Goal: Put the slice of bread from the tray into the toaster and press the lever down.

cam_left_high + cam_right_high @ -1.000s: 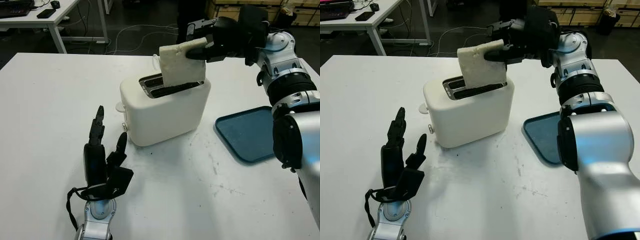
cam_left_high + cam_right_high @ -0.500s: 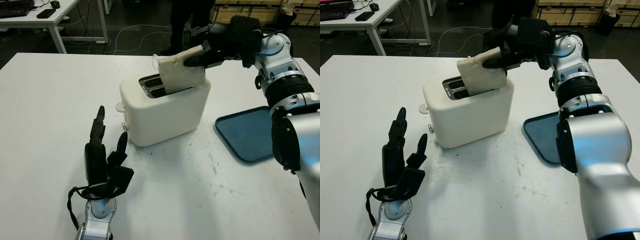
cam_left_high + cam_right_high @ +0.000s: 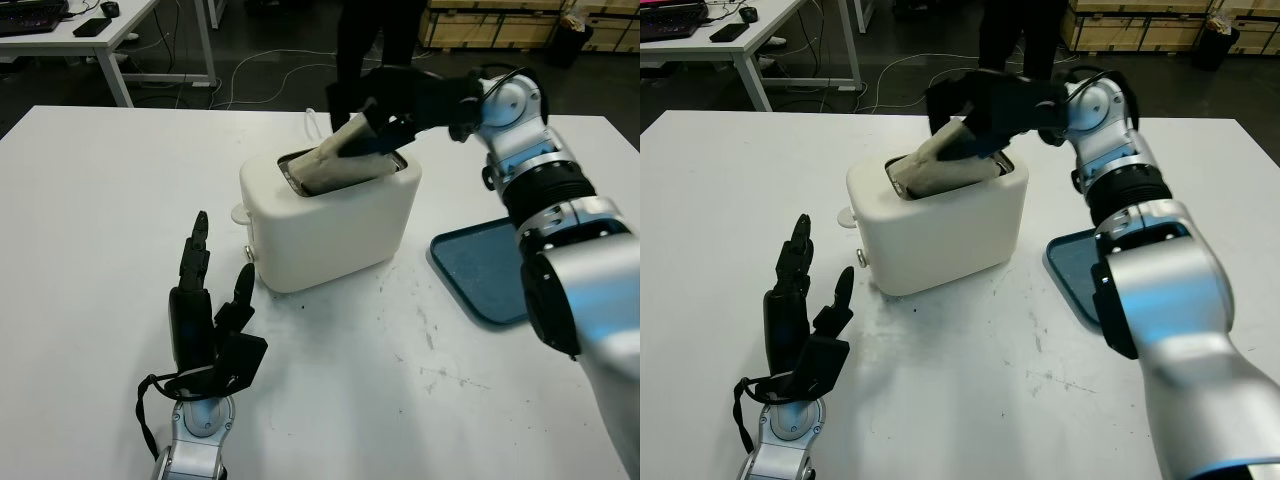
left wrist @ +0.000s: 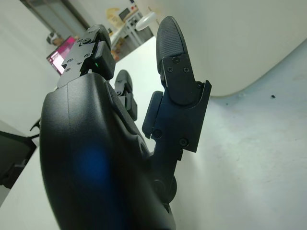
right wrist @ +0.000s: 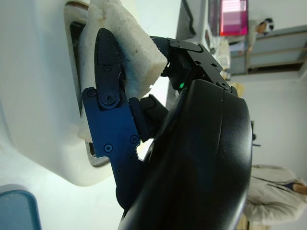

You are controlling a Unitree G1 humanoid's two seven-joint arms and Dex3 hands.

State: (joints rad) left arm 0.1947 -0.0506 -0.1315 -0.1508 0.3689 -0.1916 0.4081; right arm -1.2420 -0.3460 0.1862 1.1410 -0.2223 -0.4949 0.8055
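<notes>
Bread slice (image 3: 345,160) lies tilted in toaster (image 3: 330,215) slot, mid-table, right hand (image 3: 395,105) clamped on it. Blue tray (image 3: 485,265) near table's right edge. Left hand (image 3: 205,335) open near front edge.

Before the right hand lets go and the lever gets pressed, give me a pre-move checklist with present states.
1. Right hand grips the pale slice of bread: ok.
2. Bread upright and fully down in the white toaster slot: not ok, it lies tilted across the top.
3. Blue tray emptied: ok.
4. Lever position: cannot tell.
5. Left hand open, on the near side of the toaster: ok.
</notes>
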